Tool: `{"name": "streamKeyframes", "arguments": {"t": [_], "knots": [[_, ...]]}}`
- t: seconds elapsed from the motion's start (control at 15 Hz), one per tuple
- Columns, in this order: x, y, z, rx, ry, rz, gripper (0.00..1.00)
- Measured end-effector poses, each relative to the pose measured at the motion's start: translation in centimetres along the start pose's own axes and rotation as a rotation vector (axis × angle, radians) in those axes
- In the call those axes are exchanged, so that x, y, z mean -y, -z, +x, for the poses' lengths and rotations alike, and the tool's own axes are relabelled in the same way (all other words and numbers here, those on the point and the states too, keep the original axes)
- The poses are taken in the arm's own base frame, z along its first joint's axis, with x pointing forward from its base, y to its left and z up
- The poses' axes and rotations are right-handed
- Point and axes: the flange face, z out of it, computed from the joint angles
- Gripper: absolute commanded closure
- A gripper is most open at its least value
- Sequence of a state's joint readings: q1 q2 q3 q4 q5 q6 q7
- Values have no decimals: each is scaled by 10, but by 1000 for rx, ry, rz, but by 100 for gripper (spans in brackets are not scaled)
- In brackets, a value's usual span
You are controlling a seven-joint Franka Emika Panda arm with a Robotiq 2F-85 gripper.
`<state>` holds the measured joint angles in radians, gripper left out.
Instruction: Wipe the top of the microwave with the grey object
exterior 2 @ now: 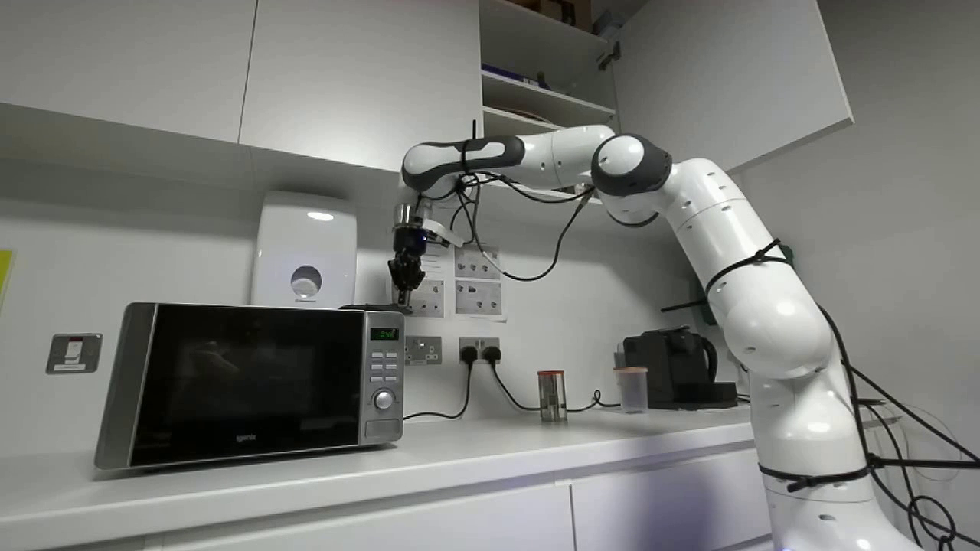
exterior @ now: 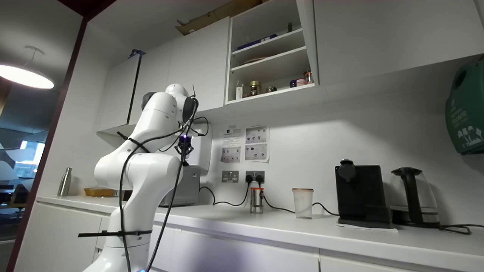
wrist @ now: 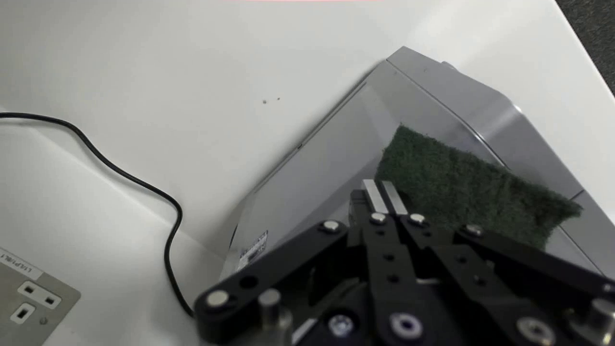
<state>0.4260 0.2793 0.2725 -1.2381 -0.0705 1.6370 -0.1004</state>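
The silver-grey microwave (exterior 2: pixel 260 383) stands on the counter with its black door facing front. It also shows in the wrist view (wrist: pixel 326 163), where its top is seen from above, and partly behind the arm in an exterior view (exterior: pixel 189 185). The grey object is a flat, fuzzy, dark grey-green pad (wrist: pixel 461 187). In an exterior view it appears as a thin dark strip (exterior 2: pixel 375 308) at the right end of the microwave top. My gripper (wrist: pixel 384 197) points down, its fingers nearly together at the pad's edge and apparently pinching it. The pinched part is hidden. I cannot tell whether the pad touches the top.
A white dispenser (exterior 2: pixel 306 249) hangs on the wall behind the microwave. Overhead cupboards (exterior 2: pixel 360 84) are above the arm. A metal canister (exterior 2: pixel 552 396), a plastic tub (exterior 2: pixel 632 390) and a black coffee machine (exterior: pixel 363 194) stand along the counter. A black cable (wrist: pixel 139 180) runs behind the microwave.
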Motion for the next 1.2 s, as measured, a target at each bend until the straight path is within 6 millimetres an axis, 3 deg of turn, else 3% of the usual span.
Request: {"name": "streamKeyframes", "arguments": {"t": [0.33, 0.6, 1.2], "knots": [[17, -4, 6, 8, 38, -32, 100], [39, -21, 18, 34, 84, -44, 100], [69, -23, 37, 55, 132, -41, 100]]}}
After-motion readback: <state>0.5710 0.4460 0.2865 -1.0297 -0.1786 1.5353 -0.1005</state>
